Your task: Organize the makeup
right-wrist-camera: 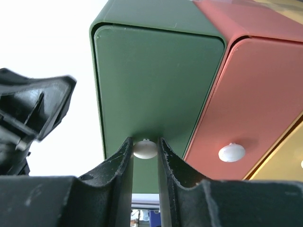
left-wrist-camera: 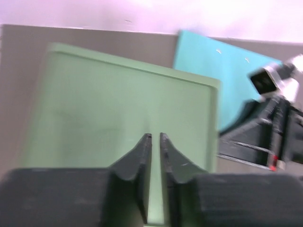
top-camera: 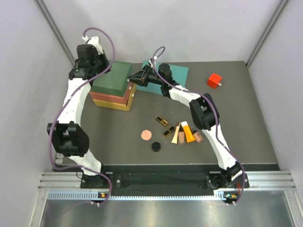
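Observation:
The makeup lies loose on the table: two black-and-gold cases [top-camera: 161,120] [top-camera: 168,131], a pink disc [top-camera: 146,135], a black jar [top-camera: 155,147], and beige [top-camera: 175,136], orange [top-camera: 189,132] and brown [top-camera: 198,137] tubes. At the back left stands a stack of drawers, green [top-camera: 112,77] over red over yellow. My right gripper [top-camera: 134,77] [right-wrist-camera: 145,142] is shut on the white knob [right-wrist-camera: 145,149] of the green drawer [right-wrist-camera: 156,85]. My left gripper [top-camera: 100,71] [left-wrist-camera: 155,137] hovers over the green top [left-wrist-camera: 118,109], its jaws almost together and holding nothing.
The red drawer [right-wrist-camera: 251,94] with its own white knob [right-wrist-camera: 231,152] sits below the green one, and the yellow drawer [right-wrist-camera: 284,161] sits lowest. A teal mat [top-camera: 177,73] lies behind the right arm. A red cube [top-camera: 214,80] stands at the back right.

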Action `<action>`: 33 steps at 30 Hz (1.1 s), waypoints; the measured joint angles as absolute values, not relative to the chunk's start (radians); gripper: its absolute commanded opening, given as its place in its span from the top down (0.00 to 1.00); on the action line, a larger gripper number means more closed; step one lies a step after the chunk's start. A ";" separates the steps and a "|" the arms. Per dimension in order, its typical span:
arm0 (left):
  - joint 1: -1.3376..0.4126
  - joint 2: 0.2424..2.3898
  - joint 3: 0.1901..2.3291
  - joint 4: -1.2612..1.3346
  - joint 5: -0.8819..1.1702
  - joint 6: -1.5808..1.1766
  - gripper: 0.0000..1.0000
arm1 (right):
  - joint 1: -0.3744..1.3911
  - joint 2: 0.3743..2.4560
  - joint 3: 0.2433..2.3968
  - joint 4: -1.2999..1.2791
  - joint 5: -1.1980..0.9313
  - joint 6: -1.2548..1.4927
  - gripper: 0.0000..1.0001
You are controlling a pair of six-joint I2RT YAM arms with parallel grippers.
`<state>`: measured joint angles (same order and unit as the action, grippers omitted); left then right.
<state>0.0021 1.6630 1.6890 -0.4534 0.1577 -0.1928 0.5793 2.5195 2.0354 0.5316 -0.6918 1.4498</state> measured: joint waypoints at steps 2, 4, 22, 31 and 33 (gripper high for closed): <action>-0.037 1.677 1.701 -0.470 0.153 -0.180 1.00 | 0.579 2.518 2.027 0.541 -0.690 1.456 0.99; -0.048 1.694 1.706 -0.478 0.137 -0.181 1.00 | 0.579 2.513 2.017 0.549 -0.688 1.461 1.00; -0.033 1.768 1.715 -0.523 0.050 -0.212 1.00 | 0.564 2.440 1.874 0.616 -0.675 1.481 1.00; -0.034 1.770 1.715 -0.515 0.040 -0.215 1.00 | 0.526 2.334 1.694 0.659 -0.691 1.465 1.00; -0.034 1.770 1.715 -0.515 0.039 -0.215 1.00 | 0.517 2.309 1.656 0.664 -0.694 1.459 1.00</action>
